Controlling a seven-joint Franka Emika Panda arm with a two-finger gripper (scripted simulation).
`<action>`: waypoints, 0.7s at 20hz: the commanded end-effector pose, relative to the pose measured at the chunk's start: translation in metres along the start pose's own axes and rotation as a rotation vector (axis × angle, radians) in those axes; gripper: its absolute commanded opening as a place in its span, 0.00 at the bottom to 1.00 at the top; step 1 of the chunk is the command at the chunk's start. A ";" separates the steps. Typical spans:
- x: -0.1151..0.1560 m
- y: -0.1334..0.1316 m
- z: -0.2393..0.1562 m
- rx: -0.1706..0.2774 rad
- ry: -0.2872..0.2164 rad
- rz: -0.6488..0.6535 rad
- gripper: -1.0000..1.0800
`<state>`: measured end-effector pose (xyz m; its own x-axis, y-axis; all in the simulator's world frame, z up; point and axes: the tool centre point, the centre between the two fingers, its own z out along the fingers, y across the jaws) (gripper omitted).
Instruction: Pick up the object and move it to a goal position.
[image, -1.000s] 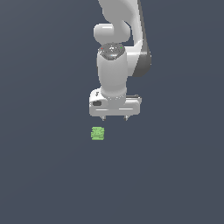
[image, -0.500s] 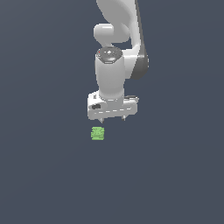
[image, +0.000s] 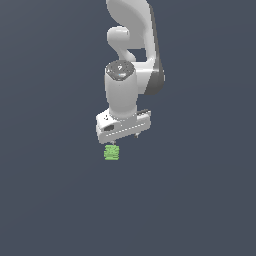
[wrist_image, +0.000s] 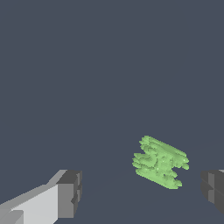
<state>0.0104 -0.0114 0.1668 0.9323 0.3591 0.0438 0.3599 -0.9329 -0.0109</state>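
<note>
In the exterior view the arm has swung toward the view's left and dropped over the last second, so the pincer now hangs just above the green block — the approach looks nearly done, with the grasp itself not yet begun. In the wrist view the fingers stand wide apart and empty, touching nothing — the block lies between them, nearer one finger than the other, so a little centring seems needed first.
</note>
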 end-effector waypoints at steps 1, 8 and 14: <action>-0.002 0.004 0.004 -0.002 -0.004 -0.066 0.96; -0.007 0.014 0.016 -0.005 -0.014 -0.245 0.96; -0.012 0.023 0.026 -0.006 -0.022 -0.400 0.96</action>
<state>0.0089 -0.0341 0.1425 0.7468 0.6646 0.0240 0.6647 -0.7471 0.0073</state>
